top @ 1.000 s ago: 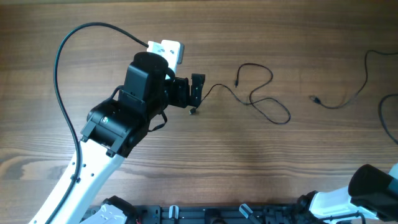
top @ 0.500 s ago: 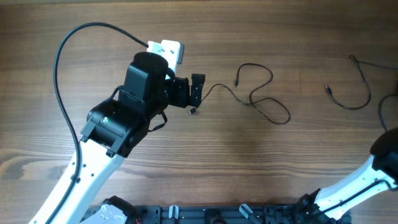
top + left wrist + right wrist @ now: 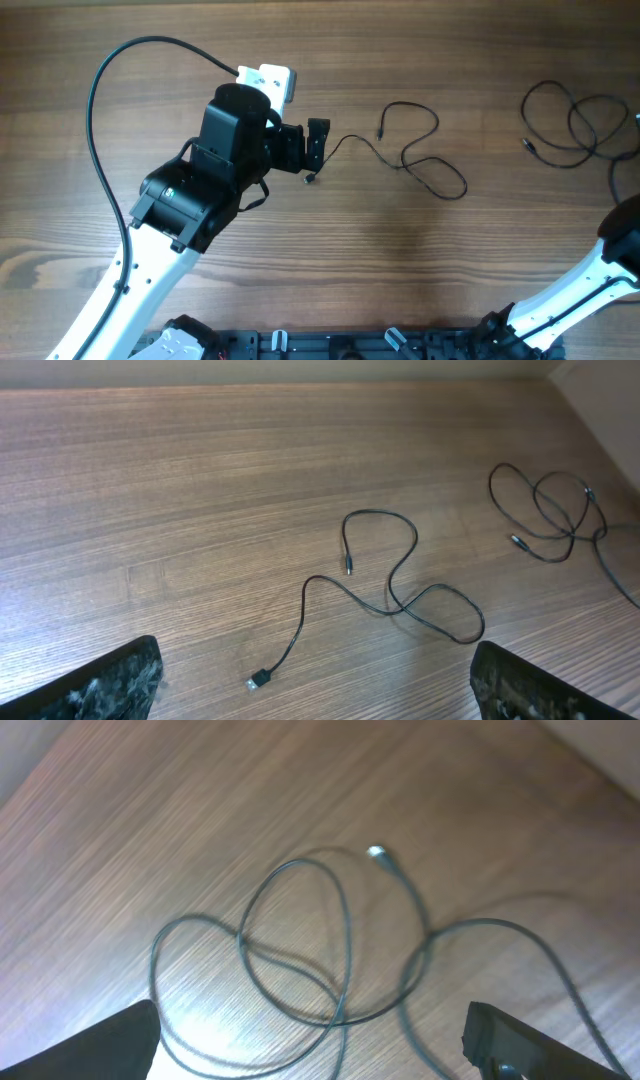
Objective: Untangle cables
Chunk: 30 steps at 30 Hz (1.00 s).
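One thin dark cable (image 3: pixel 420 160) lies on the wooden table in loose curves. Its USB plug (image 3: pixel 258 680) rests on the wood below the wide-apart fingers of my left gripper (image 3: pixel 315 695), untouched. In the overhead view that left gripper (image 3: pixel 318 150) sits at the cable's left end, open and holding nothing. A second cable (image 3: pixel 572 118) lies in overlapping loops at the far right. My right gripper (image 3: pixel 310 1055) hovers open over these loops (image 3: pixel 300 945), and a small plug (image 3: pixel 377 851) shows beyond them. The right gripper itself is out of the overhead view.
The left arm's thick black cable (image 3: pixel 100 100) arches over the table's left side. The right arm's white link (image 3: pixel 590 280) rises from the front right corner. The table's far edge (image 3: pixel 590 410) shows past the second cable (image 3: pixel 550 510).
The right gripper has opened and let go of the second cable. That cable, stretched out near the right edge before, now lies in loose loops. The right arm has come down; the left arm is still.
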Tool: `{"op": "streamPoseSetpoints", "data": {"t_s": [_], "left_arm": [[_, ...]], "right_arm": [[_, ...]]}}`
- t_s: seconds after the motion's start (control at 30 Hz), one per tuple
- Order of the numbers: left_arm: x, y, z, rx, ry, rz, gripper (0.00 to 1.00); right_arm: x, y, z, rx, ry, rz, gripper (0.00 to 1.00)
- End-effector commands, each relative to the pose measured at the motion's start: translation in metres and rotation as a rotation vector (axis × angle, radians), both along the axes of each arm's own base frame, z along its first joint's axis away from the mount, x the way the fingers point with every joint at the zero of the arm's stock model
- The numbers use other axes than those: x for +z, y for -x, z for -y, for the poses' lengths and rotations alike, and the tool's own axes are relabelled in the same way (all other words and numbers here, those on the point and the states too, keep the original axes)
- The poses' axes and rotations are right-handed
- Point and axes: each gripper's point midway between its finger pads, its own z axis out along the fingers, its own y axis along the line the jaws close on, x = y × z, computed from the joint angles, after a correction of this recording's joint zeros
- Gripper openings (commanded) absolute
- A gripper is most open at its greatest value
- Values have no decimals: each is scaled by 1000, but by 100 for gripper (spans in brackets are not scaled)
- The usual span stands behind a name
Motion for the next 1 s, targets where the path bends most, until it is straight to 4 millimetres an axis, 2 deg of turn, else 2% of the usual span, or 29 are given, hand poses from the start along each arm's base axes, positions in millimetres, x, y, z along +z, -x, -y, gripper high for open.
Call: {"op": "streamPoseSetpoints", "data": {"t_s": [0.0,0.27,0.3,0.53,0.63,0.67,0.8,0.9,0.97], "left_arm": [[2,-1,-1,14,6,3,100],[2,-1,-1,14,6,3,100],[2,-1,-1,14,6,3,100],[2,-1,-1,14,6,3,100],[2,-1,-1,14,6,3,100],[2,-1,-1,14,6,3,100],[2,-1,-1,14,6,3,100],[2,-1,-1,14,6,3,100],[2,-1,-1,14,6,3,100]], "right_arm": [[-5,-17,-43,224,-142,77,100],[-13,-19,-129,336,-328,-19,100],[-14,-24,-154,459,-305,-39,100],[-18,-36,-280,934,-226,-117,100],[-26,-31,-335,1129,-207,-145,100],[-36,-24,-355,1205,-208,-167,100],[-75,-4,-395,1319,-191,-271,100],[-100,23,-420,1392,-226,-352,100],[-111,31,-425,1412,-230,-380,100]]}}
